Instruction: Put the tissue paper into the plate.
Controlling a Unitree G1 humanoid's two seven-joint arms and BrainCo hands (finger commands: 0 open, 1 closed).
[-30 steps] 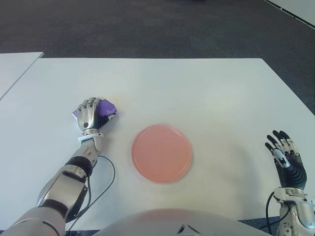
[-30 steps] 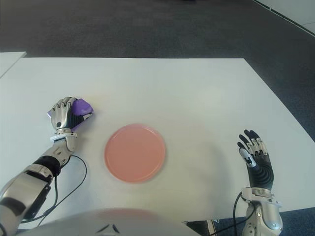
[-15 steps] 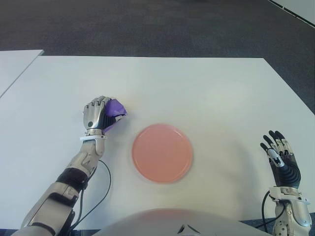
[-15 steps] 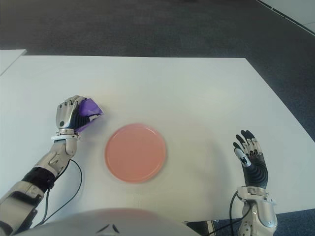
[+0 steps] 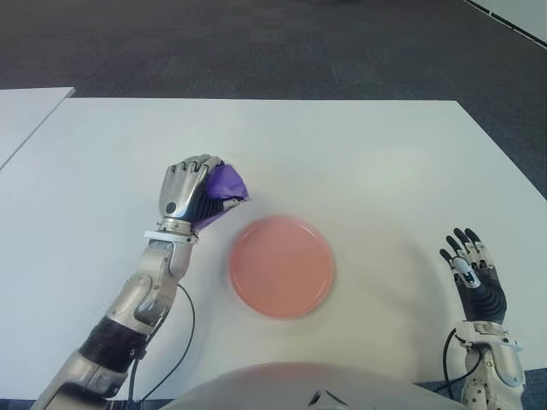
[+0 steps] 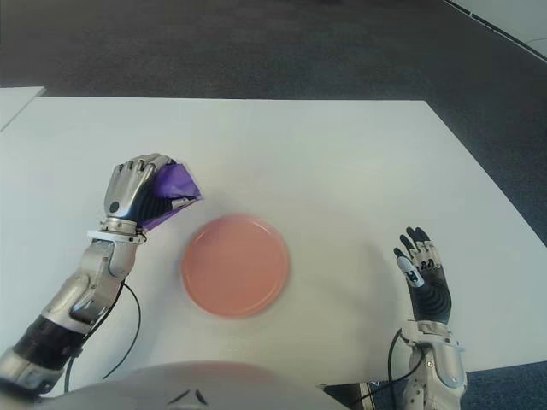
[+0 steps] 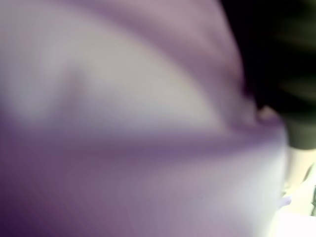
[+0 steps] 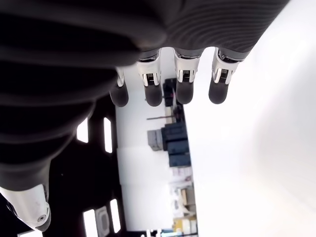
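Left hand [image 5: 190,195] fisted around purple tissue paper [image 5: 224,185], just beside the pink plate [image 5: 281,266] on its left-rear side. Plate sits mid-table [image 5: 359,171], toward the near edge. Right hand [image 5: 473,277], fingers spread and empty, near the right near corner, farther from the plate. Judgement: short carry rightward and nearer.

A white table [image 5: 359,154] stands on dark grey carpet [image 5: 256,43], with a second white table [image 5: 26,115] beside its left edge.
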